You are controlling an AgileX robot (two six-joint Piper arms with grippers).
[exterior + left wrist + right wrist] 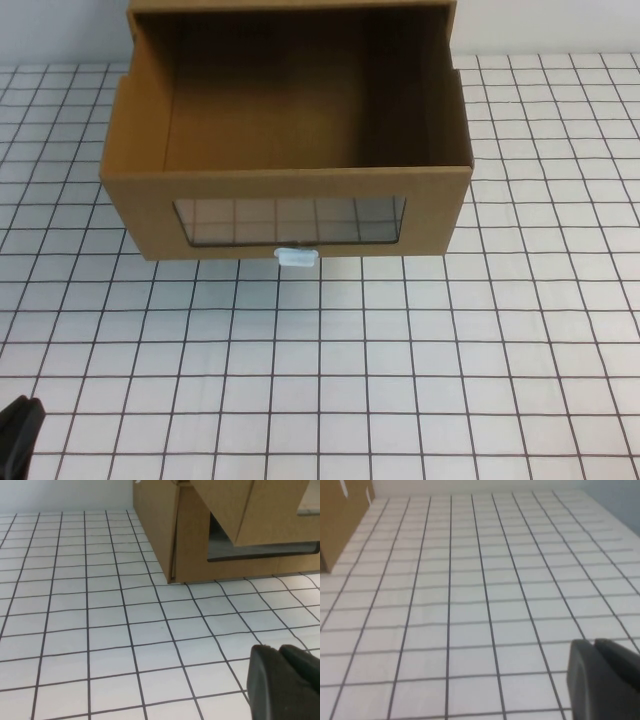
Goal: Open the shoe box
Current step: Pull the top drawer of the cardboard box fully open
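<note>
The brown cardboard shoe box (288, 185) stands at the back middle of the table. Its top is open and its inside looks empty. The front wall has a clear window (290, 220), with a small white tab (297, 258) at its lower edge. My left gripper (18, 425) sits at the near left corner of the table, far from the box. In the left wrist view this left gripper (279, 649) is shut and holds nothing, with the box (190, 535) ahead of it. My right gripper (594, 642) is shut and empty over bare table, and one corner of the box (340, 520) shows far off.
A white tabletop with a black grid (400, 380) spreads in front of the box and to both sides. A pale wall (550, 25) runs behind the table.
</note>
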